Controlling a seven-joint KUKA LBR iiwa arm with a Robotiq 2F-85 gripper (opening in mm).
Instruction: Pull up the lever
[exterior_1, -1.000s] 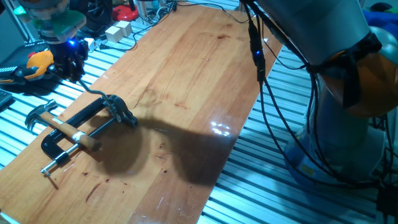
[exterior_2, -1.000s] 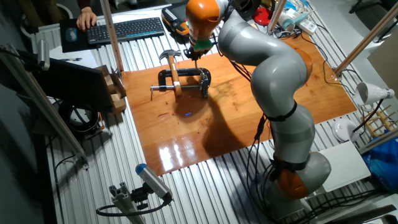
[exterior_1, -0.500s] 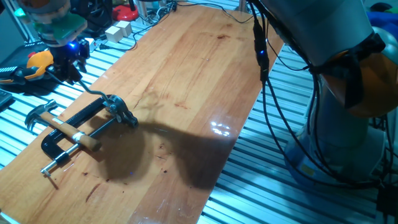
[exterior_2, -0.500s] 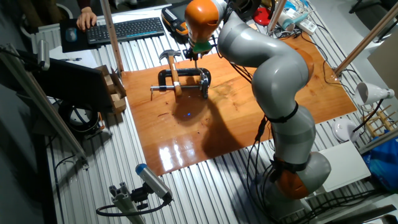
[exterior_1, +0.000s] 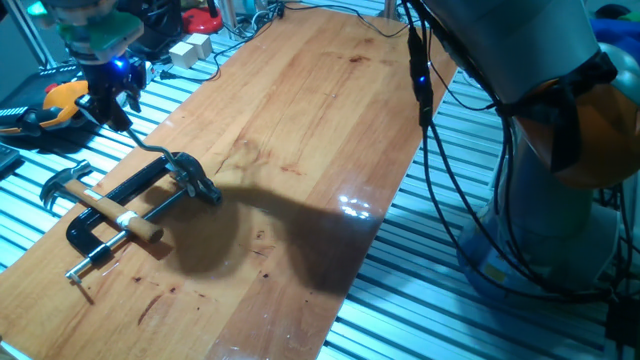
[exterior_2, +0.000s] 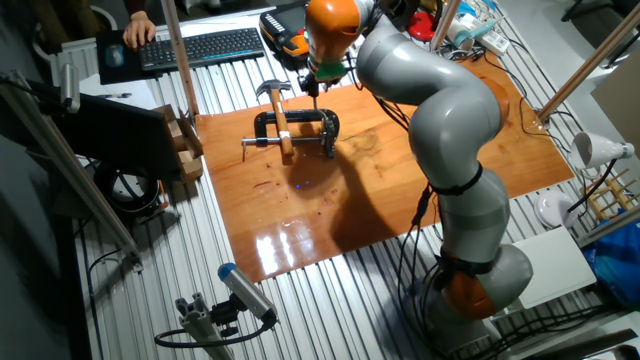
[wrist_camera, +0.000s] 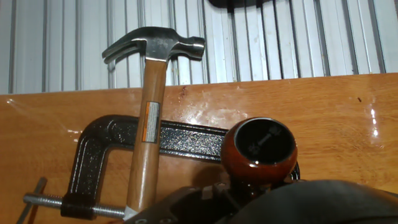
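Observation:
The lever (exterior_1: 150, 150) is a slim curved silver arm rising from the chrome head (exterior_1: 190, 172) of a black bar clamp (exterior_1: 120, 195) that lies flat on the wooden table. My gripper (exterior_1: 113, 103) is at the lever's upper end, above the clamp's far left. In the hand view the lever's reddish-brown tip (wrist_camera: 260, 149) fills the space just in front of my gripper (wrist_camera: 261, 186), whose blurred dark fingers are part open. In the other fixed view my gripper (exterior_2: 314, 90) hangs over the clamp (exterior_2: 295, 125).
A hammer (exterior_1: 100, 205) with a wooden shaft and steel head (wrist_camera: 155, 45) lies across the clamp. The clamp's screw rod (exterior_1: 95, 258) points toward the table's near corner. Beyond the table edge are metal slats, cables and a yellow tool (exterior_1: 62, 98).
My gripper has risen a little and shifted slightly away from the clamp. The clamp body and the hammer have not moved.

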